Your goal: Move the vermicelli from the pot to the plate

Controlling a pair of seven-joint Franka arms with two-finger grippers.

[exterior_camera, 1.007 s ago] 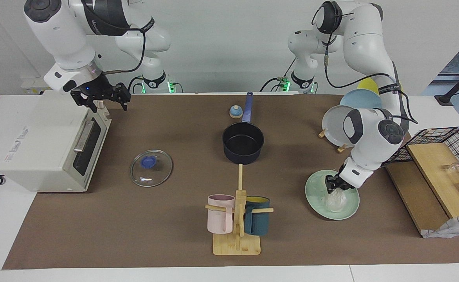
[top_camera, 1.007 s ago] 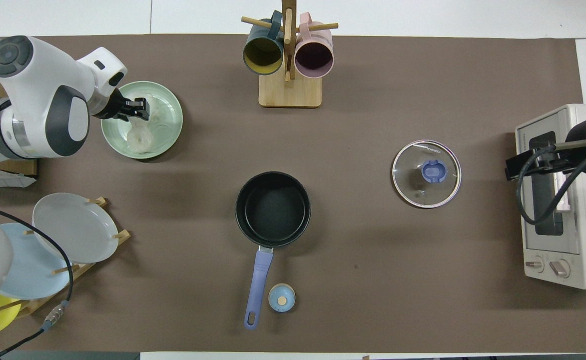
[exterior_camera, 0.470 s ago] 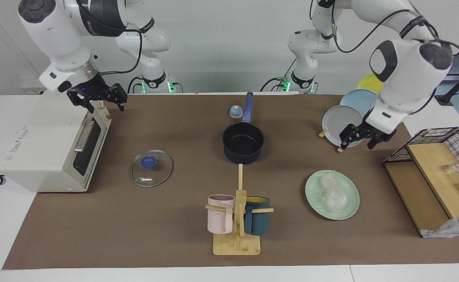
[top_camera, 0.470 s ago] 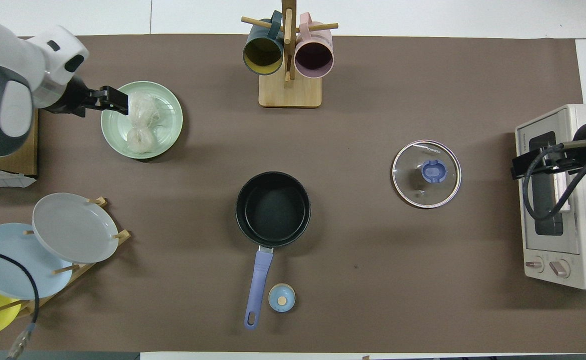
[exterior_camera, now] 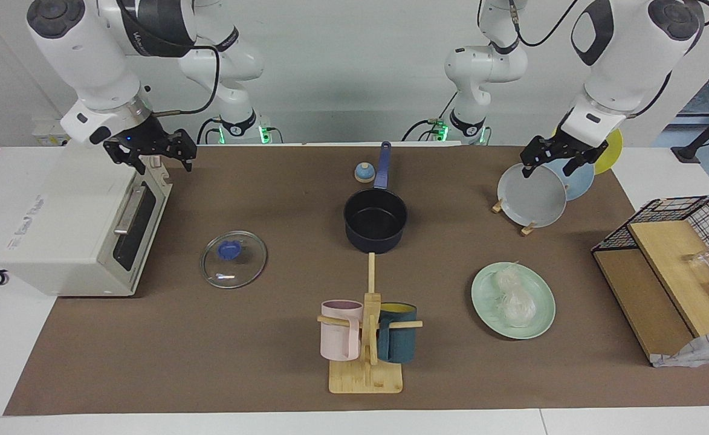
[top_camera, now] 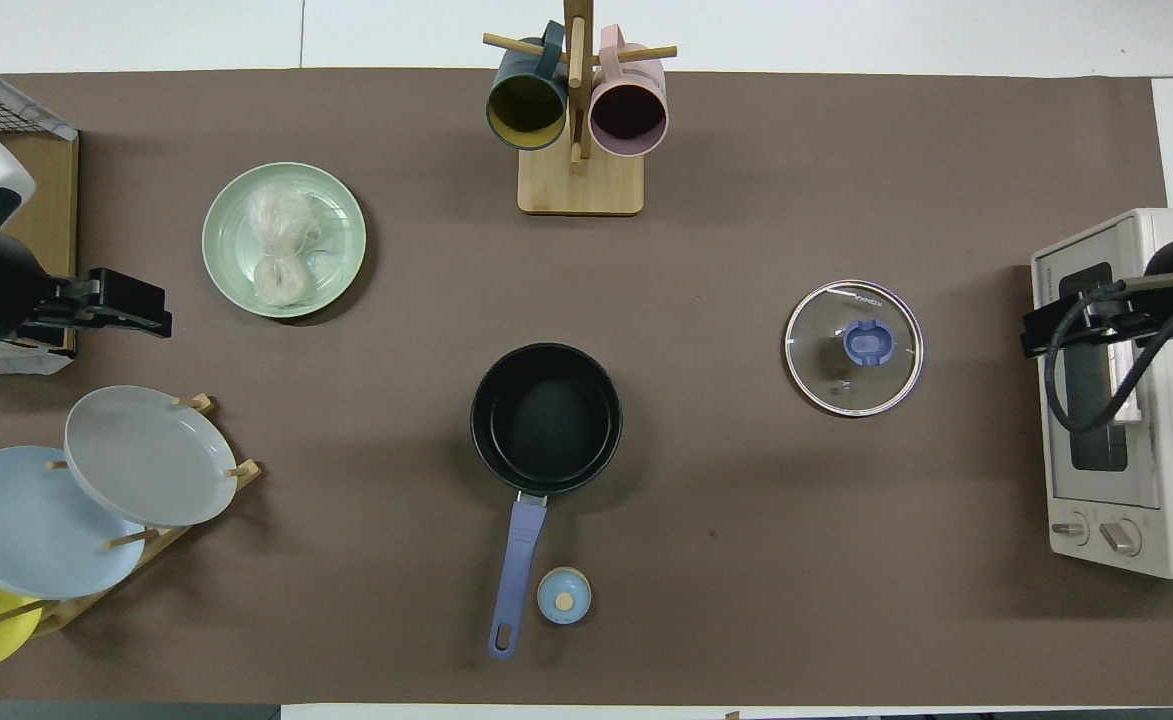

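We find the vermicelli [exterior_camera: 513,297] resting on the plate [exterior_camera: 541,320], the pot [exterior_camera: 375,220] empty — so the left gripper [exterior_camera: 556,158], released, hangs over the plate rack [exterior_camera: 526,228], while the right gripper [exterior_camera: 152,154], also unclenched, waits over the toaster oven [exterior_camera: 58,229].

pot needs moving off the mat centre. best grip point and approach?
Grip the long blue handle, not the round body. The pot sits upright with its handle lying flat and pointing toward the robots, so a top-down pinch across the handle's middle looks best. Keep clear of the small blue knob beside the handle's end. Likely either arm could reach; the bowl seems too wide for the fingers.
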